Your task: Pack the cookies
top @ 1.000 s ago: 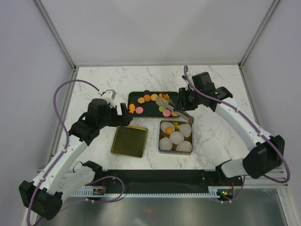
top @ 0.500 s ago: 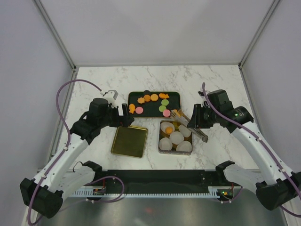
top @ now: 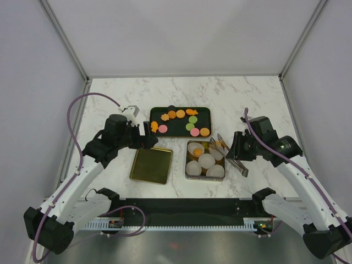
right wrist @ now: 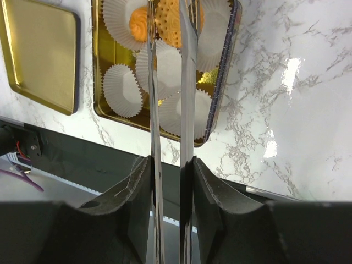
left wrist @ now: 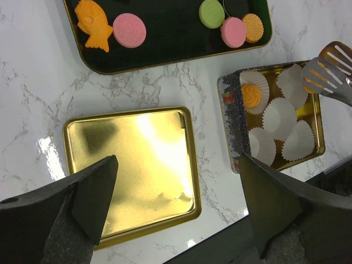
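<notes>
Several cookies, orange, pink and green, lie on a dark tray (top: 177,130), also in the left wrist view (left wrist: 170,27). A tin (top: 187,159) holds white paper cups; one cup holds an orange cookie (right wrist: 138,23). My right gripper (top: 237,152) (right wrist: 168,162) is shut on metal tongs (top: 226,153) (right wrist: 187,99). The tong tips pinch a round orange cookie (right wrist: 179,22) above a cup at the tin's far right. My left gripper (top: 147,136) (left wrist: 177,165) is open and empty, hovering over a gold lid (left wrist: 132,165).
The gold lid (top: 151,165) lies flat left of the tin. White cage walls and metal posts ring the marble table. A black rail runs along the near edge (top: 181,212).
My right arm has pulled back from the dark tray toward the near right, carrying the tongs and the orange cookie over the tin. The left arm has barely moved.
</notes>
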